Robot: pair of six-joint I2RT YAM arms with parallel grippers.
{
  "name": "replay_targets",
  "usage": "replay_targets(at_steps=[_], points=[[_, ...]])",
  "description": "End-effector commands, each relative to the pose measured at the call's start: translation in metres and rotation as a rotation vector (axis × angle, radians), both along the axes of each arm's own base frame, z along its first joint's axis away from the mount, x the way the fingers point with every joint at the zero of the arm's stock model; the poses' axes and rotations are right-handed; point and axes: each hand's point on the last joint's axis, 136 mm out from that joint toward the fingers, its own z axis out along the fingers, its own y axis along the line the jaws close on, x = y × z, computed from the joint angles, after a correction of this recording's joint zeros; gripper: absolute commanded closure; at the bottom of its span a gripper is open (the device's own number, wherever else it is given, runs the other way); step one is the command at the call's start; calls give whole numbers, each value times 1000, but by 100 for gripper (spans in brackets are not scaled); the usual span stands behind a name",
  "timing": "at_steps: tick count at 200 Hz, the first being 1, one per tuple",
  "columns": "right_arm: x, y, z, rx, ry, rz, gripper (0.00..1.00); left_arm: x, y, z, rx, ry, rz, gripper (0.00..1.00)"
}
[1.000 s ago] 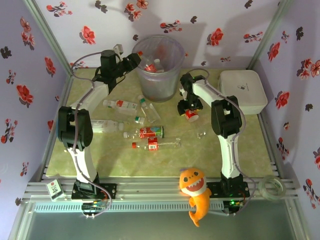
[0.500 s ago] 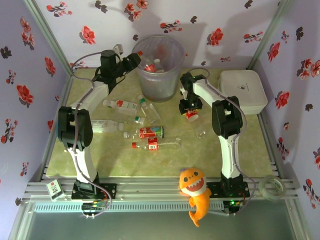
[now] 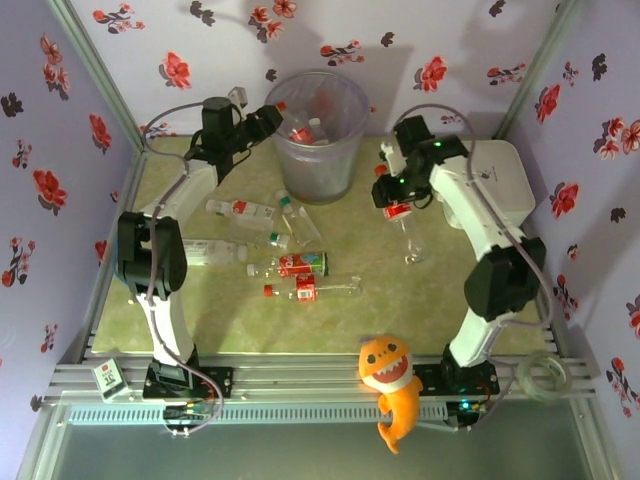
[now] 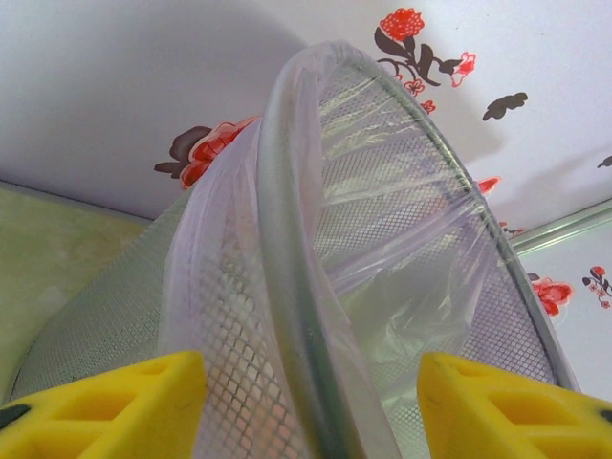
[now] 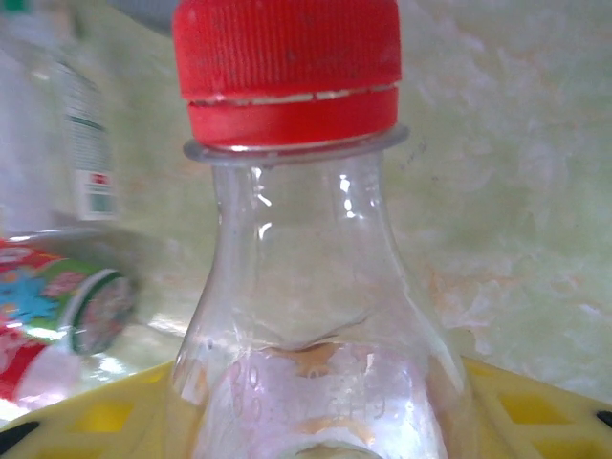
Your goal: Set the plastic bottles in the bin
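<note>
One bottle (image 5: pixel 292 287) hangs clenched in the right gripper (image 3: pixel 396 203), next to be carried over the bin (image 3: pixel 318 165); left gripper (image 4: pixel 311 375) holding the bin's rim.

Bin (image 3: pixel 318 130) back centre (bottles (image 3: pixel 300 133) inside); loose bottles (image 3: pixel 300 264) before it, leftward; lidded box (image 3: pixel 512 178) right.

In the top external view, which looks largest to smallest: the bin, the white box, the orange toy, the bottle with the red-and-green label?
1. bin
2. white box, partly under the right arm, so its rank against the bin is unsure
3. orange toy
4. bottle with the red-and-green label
</note>
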Motion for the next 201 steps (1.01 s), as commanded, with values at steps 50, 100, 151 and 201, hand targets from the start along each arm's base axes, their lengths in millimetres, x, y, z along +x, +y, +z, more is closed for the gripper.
replay_targets(at_steps=[50, 100, 151, 201], points=[[48, 62, 163, 326, -458, 125, 60, -6, -1, -58, 87, 158, -44, 39], [116, 104, 244, 503, -748, 111, 62, -5, -6, -60, 93, 165, -53, 39], [151, 141, 281, 703, -892, 101, 62, -4, -9, -66, 97, 175, -60, 39], [178, 158, 260, 791, -873, 76, 63, -4, -10, -68, 98, 180, -61, 39]])
